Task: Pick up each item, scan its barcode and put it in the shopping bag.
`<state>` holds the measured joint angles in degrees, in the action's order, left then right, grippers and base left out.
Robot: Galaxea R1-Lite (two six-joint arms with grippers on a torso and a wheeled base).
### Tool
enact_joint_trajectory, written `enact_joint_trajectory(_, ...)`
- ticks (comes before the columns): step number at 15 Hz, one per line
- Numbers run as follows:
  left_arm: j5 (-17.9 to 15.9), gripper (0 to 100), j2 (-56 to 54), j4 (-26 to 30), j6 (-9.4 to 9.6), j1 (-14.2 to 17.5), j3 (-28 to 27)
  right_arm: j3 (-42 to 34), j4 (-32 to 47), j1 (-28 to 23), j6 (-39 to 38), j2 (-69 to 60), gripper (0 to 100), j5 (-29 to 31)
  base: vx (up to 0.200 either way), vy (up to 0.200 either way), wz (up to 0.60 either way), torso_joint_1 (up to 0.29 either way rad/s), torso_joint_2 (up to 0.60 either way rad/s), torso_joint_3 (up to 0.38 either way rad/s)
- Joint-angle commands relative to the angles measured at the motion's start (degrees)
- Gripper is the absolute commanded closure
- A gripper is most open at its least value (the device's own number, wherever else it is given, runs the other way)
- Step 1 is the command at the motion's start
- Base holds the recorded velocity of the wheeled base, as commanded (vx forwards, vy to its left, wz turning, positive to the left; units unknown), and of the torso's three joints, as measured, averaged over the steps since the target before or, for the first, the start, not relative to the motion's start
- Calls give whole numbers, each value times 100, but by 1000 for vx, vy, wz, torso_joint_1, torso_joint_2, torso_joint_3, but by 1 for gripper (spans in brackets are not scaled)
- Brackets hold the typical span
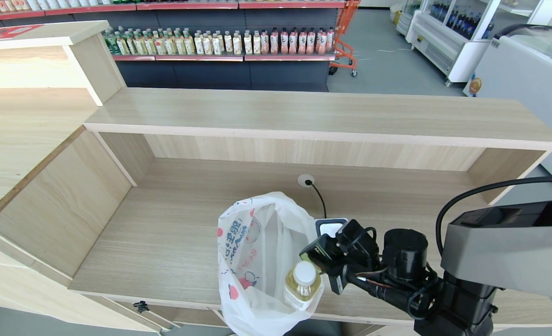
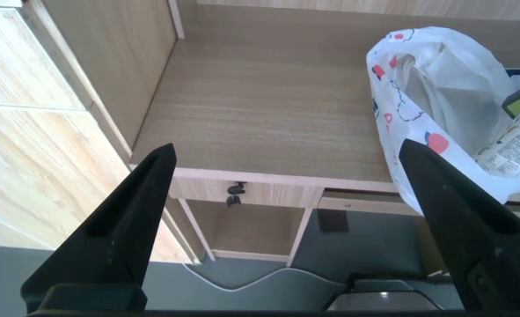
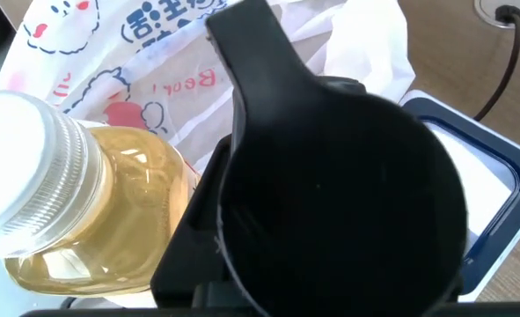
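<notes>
A white printed shopping bag (image 1: 257, 252) stands open at the front edge of the wooden counter (image 1: 173, 224). A bottle of yellow drink with a white cap (image 1: 302, 284) sits upright in the bag's right side. My right gripper (image 1: 320, 266) is shut on a dark box with a green edge, beside the bottle. In the right wrist view, the bottle (image 3: 92, 229) lies against a broad black finger (image 3: 330, 176), with the bag (image 3: 136, 53) behind. My left gripper (image 2: 286, 154) hangs open and holds nothing, high in front of the counter's edge, with the bag (image 2: 435, 97) and bottle (image 2: 516, 150) off to its side.
A flat scanner with a blue rim (image 1: 330, 227) lies on the counter just behind my right gripper, and its cable runs to a grommet (image 1: 306, 179). A raised shelf (image 1: 322, 116) spans the back. Side walls box in the counter recess. A drawer lock (image 2: 234, 191) sits below the counter's edge.
</notes>
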<state>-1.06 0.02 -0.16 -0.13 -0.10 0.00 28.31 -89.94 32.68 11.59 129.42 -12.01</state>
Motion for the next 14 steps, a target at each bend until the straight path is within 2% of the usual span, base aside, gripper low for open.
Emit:
enact_joint_trajectory(1, 1, 0, -2, -2, 5, 1, 0, -1, -6, 10, 1, 40, 100, -3, 0, 0, 0, 0, 0, 0)
enact_joint_trajectory(7, 1, 0, -2, -2, -4, 1, 0, -1, -6, 45, 1, 128, 100, 49, 0, 0, 0, 0, 0, 0)
enact_joint_trajectory(8, 1, 0, -2, -2, -4, 10, 0, 8, -6, 63, 10, 145, 100, 129, 0, 0, 0, 0, 0, 0)
enact_joint_trajectory(10, 1, 0, -2, -2, -4, 1, 0, 175, -6, 212, 1, 233, 100, 796, 0, 0, 0, 0, 0, 0)
enact_joint_trajectory(14, 1, 0, -2, -2, 5, 1, 0, 237, -6, 230, 1, 242, 100, 937, 0, 0, 0, 0, 0, 0)
